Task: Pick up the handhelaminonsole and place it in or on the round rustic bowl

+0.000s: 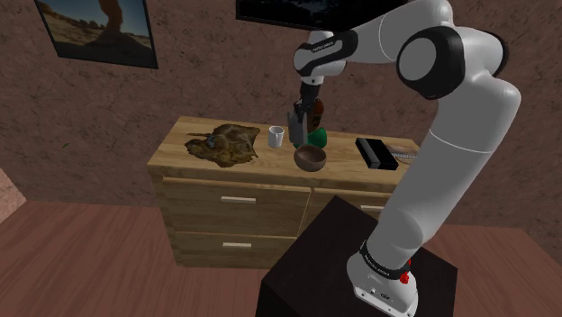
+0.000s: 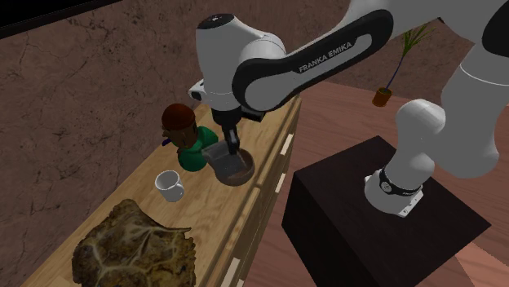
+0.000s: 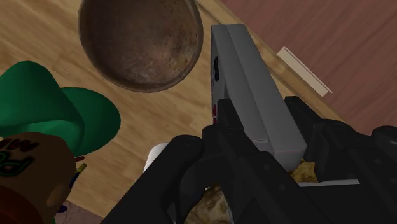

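Black gripper (image 3: 267,143) fingers (image 3: 219,149) are seen clamped on a grey slab, the handheld console (image 3: 245,70), one finger pressed to each of its long sides. The console is held clear of the dresser (image 1: 173,149) top, its free end pointing toward the round brown bowl (image 3: 143,41). From the shoulder view, the console is carried just above the bowl, which stands near the dresser's front edge, about midway along it. Whether the console touches the bowl's rim cannot be told.

The pick-up is judged done; the placing is left, since the console is not yet released into the bowl.

Just behind the bowl, toward the dresser's back edge, a green and brown figurine (image 2: 186,140) and a white mug (image 2: 169,184) are set. A brown crumpled mass (image 1: 221,144) is spread toward one end, and a black box (image 1: 376,151) toward the other.
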`<action>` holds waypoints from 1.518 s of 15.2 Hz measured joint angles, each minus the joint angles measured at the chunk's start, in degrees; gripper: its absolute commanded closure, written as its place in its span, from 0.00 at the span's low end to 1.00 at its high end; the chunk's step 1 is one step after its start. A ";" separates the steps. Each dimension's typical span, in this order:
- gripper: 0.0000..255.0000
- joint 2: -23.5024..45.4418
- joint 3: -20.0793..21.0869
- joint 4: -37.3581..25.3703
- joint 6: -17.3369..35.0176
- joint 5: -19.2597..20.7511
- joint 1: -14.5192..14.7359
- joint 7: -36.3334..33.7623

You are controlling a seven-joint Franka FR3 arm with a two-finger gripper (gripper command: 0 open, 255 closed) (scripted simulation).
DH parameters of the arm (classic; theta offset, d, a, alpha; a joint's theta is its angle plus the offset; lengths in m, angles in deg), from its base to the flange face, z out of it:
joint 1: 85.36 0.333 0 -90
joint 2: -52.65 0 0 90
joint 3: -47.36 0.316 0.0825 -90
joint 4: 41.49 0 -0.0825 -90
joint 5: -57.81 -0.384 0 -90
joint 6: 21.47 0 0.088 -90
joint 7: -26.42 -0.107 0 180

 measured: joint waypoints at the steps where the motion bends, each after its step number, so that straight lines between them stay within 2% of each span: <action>1: 1.00 -0.92 -0.48 0.49 -0.41 0.28 -0.49 0.87; 8: 1.00 -2.84 -4.98 0.28 -2.44 0.76 -5.35 9.92; 23: 1.00 1.34 -5.33 6.77 7.85 -1.21 -6.09 12.27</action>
